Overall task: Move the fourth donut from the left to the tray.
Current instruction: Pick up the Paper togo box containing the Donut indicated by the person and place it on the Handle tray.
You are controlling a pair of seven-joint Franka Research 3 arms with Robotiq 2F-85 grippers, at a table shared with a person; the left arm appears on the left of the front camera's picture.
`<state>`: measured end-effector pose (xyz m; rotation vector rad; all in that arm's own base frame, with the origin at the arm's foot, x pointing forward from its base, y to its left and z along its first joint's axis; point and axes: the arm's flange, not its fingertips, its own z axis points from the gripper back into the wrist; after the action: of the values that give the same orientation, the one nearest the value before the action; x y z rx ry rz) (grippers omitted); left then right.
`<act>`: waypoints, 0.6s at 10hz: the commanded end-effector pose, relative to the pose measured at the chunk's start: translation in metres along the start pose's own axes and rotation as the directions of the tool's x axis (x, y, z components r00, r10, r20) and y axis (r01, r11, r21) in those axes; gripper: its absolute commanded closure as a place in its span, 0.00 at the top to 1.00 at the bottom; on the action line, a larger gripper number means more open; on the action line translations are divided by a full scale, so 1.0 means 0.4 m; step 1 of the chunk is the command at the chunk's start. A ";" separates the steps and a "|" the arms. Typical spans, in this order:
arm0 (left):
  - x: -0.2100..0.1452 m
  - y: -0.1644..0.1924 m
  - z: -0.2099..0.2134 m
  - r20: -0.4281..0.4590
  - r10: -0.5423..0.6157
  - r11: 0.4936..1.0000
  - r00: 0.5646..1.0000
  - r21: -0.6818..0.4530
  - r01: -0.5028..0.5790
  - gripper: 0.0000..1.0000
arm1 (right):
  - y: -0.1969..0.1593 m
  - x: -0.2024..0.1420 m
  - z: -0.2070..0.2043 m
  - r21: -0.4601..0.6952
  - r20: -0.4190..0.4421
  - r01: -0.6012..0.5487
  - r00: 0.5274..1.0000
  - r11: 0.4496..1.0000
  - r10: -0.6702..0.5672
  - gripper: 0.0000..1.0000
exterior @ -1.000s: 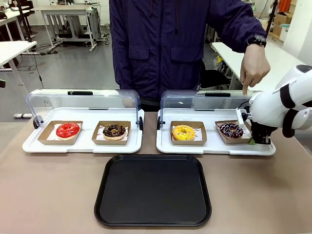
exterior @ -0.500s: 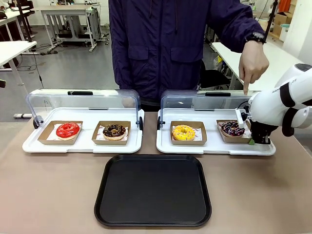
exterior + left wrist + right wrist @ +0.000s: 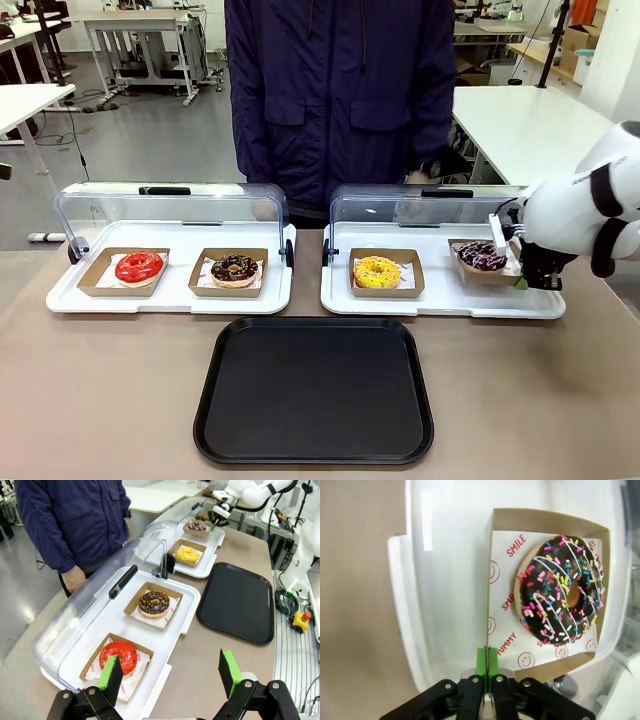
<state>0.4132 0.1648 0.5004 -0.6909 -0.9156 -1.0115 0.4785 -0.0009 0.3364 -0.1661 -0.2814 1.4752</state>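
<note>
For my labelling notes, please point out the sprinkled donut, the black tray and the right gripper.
sprinkled donut (image 3: 545, 597): right wrist view, on its glaze beside the hole.
black tray (image 3: 313, 390): front view, on its bare floor.
right gripper (image 3: 486, 662): right wrist view, between its green pads.

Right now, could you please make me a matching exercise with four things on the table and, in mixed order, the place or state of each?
Things:
1. red donut
2. yellow donut
3. sprinkled chocolate donut
4. black tray

Places or states:
A. holds nothing, nearest the robot
B. edge of its cardboard holder pinched by the right gripper
C. left spot in the left white tray
D. left spot in the right white tray

Pairs: 1-C, 2-D, 3-B, 4-A.
</note>
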 end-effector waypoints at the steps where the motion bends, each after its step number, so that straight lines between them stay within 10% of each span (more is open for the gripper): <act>1: 0.005 -0.002 0.001 0.014 -0.011 1.000 1.000 -0.005 0.011 1.00 | 0.066 0.006 0.101 -0.046 -0.003 0.030 1.000 0.998 -0.030 0.02; 6: 0.005 -0.002 0.001 0.014 -0.011 1.000 1.000 -0.005 0.011 1.00 | 0.209 0.165 0.197 -0.026 -0.085 0.114 0.990 0.993 -0.115 0.02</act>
<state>0.4132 0.1646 0.5005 -0.6913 -0.9154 -1.0120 0.4133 0.0451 0.3986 -0.1937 -0.2551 1.3784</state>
